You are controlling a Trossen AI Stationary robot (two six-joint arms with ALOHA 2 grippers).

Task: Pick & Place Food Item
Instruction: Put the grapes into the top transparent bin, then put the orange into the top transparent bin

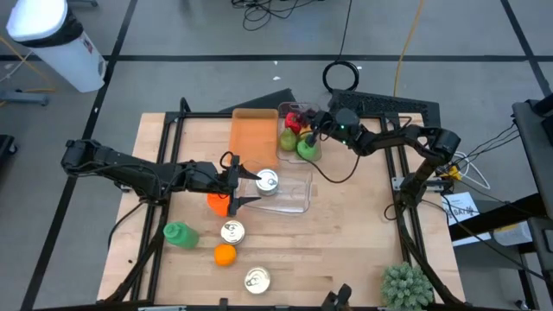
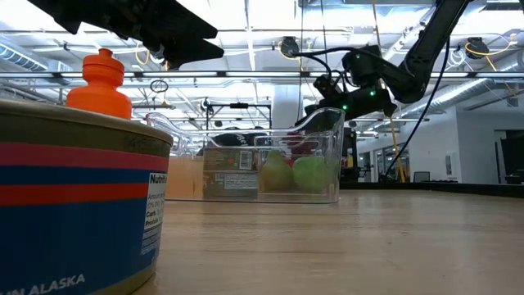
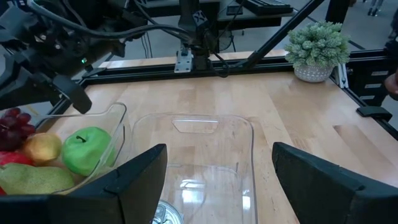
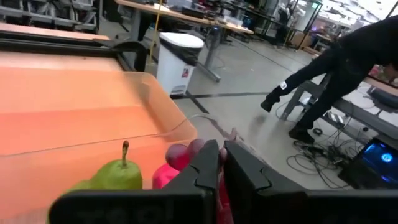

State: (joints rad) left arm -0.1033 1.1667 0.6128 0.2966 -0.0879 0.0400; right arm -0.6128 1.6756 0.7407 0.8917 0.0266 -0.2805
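The left gripper [image 1: 246,187] hangs over the clear bin [image 1: 289,192] at the middle of the surface [image 1: 346,242], its fingers [image 3: 140,180] spread wide around a can [image 1: 268,182] whose silver lid just shows between them in the left wrist view; from above, the can sits at the bin's left end, and whether the pads already touch it cannot be told. The can already stands in that bin: to leave it well, the arm should keep the fingers wide and draw straight up so neither fingertip clips the rim or tips the can. The right gripper [image 1: 318,128] hovers over the fruit bin [image 1: 298,134] at the far side, fingers pressed together and empty, above a pear [image 4: 115,174] and red grapes [image 4: 180,155]. An orange tray [image 1: 253,138] lies beside the fruit. Nearer the front edge wait a second can [image 1: 232,231], a third can [image 1: 257,279], an orange [image 1: 225,255] and a green bottle [image 1: 180,235], well apart from the bins.
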